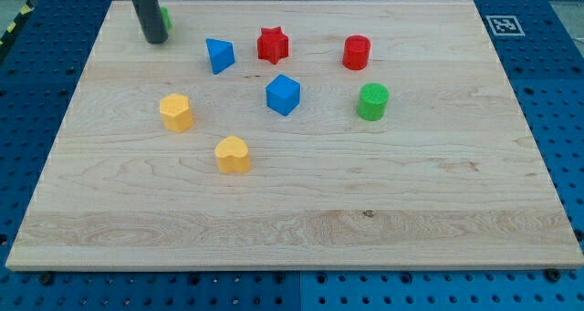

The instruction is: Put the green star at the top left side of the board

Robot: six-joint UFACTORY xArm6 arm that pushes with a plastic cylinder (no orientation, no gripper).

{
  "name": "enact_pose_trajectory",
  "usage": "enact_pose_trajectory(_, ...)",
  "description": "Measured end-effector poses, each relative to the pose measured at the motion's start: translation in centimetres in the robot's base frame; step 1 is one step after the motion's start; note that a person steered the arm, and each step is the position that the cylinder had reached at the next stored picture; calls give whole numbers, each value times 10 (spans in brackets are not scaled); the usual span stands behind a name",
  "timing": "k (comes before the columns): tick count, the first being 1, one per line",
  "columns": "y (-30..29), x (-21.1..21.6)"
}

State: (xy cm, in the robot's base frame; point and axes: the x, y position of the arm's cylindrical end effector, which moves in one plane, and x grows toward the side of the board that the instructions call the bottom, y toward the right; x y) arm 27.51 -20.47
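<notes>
One rod, no jaws to report: my tip (pixel 156 40) sits at the board's (pixel 301 229) top left, green star (pixel 165 19) tucked just behind it, mostly hidden; blue triangle (pixel 219 55), red star (pixel 272 45), red cylinder (pixel 357 52) line up rightward

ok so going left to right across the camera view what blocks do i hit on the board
my tip → green star, mostly hidden behind the rod → yellow block → blue triangle → yellow heart → red star → blue cube → red cylinder → green cylinder
</notes>
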Motion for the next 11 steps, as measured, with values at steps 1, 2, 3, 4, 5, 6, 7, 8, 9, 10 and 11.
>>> enact_pose_trajectory(1,11,-10)
enact_pose_trajectory(2,30,-18)
enact_pose_trajectory(3,37,-25)
enact_pose_trajectory(4,37,-24)
enact_pose_trajectory(5,37,-17)
enact_pose_trajectory(6,36,-7)
enact_pose_trajectory(7,33,-11)
enact_pose_trajectory(8,30,-14)
enact_pose_trajectory(9,28,-18)
enact_pose_trajectory(10,20,-22)
enact_pose_trajectory(11,6,-22)
